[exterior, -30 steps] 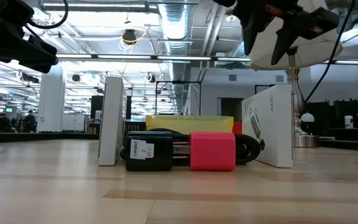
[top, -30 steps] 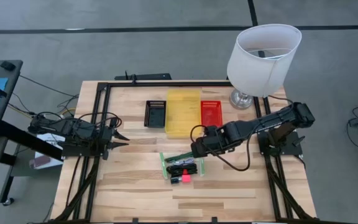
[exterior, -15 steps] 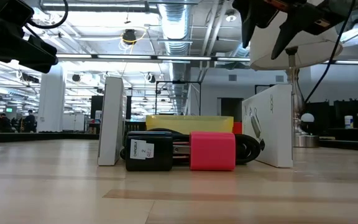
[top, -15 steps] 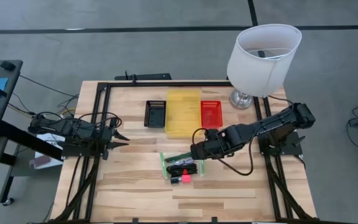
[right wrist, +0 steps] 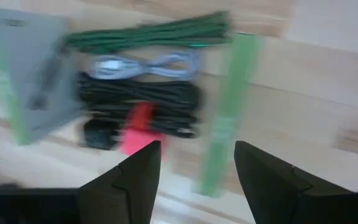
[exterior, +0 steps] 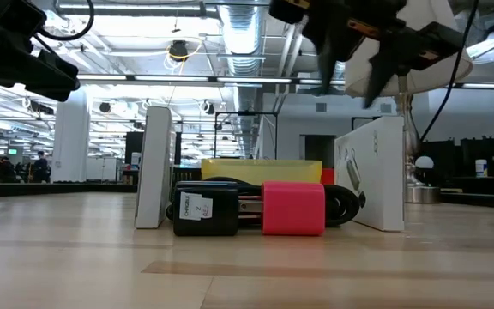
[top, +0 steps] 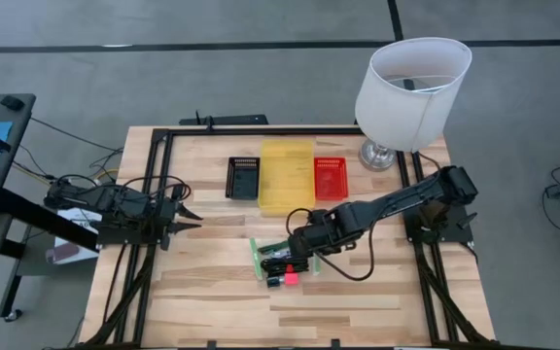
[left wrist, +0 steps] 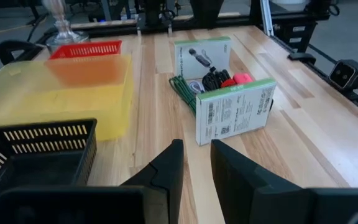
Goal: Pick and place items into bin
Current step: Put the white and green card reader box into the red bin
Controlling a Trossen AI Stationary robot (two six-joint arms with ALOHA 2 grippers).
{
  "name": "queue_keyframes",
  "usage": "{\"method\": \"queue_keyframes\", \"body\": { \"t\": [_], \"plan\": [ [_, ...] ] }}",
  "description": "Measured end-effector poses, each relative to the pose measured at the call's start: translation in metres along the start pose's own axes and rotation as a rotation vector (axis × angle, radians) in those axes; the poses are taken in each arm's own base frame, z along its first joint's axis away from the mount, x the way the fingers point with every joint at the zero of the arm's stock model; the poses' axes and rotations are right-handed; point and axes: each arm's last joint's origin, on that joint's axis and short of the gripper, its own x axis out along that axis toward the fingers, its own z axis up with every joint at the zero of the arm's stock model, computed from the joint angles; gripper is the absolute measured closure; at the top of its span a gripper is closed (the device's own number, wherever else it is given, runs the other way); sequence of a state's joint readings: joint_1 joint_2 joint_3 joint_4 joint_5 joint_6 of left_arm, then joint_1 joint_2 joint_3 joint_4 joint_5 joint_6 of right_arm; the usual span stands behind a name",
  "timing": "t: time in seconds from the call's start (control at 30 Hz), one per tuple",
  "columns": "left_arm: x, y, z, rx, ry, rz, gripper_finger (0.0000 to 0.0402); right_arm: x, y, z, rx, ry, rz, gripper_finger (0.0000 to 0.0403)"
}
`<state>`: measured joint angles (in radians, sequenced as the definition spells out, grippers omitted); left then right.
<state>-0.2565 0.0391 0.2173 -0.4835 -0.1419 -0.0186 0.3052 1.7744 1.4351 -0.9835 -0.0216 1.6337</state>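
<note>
High view: the right gripper (top: 297, 243) is held over the cluster of small items (top: 285, 262) at table centre, below the translucent yellow plastic tray (top: 287, 175); the left gripper (top: 185, 216) is parked at the left edge. Right wrist view: fingers (right wrist: 132, 174) are half open above the pink-red block (right wrist: 135, 127), black cords and green-edged packets. Left wrist view: fingers (left wrist: 169, 168) are narrowly parted, empty.

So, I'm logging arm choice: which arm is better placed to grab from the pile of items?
Right. Its open tool hangs directly over the pile, near the pink block and cords. The left tool waits at the table's left edge, away from it.
</note>
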Motion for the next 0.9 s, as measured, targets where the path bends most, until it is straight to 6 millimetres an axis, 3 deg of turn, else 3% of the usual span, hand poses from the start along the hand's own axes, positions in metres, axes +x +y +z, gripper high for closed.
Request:
{"method": "queue_keyframes", "body": {
  "t": [0.6, 0.9],
  "plan": [
    [0.000, 0.000, 0.000, 0.000, 0.000, 0.001, 0.0329, -0.002, -0.004, 0.000, 0.016, 0.000, -0.045, 0.0203],
    [0.000, 0.000, 0.000, 0.000, 0.000, 0.001, 0.0329, 0.017, 0.001, 0.000, -0.008, 0.010, -0.068, 0.0203]
  ]
}}
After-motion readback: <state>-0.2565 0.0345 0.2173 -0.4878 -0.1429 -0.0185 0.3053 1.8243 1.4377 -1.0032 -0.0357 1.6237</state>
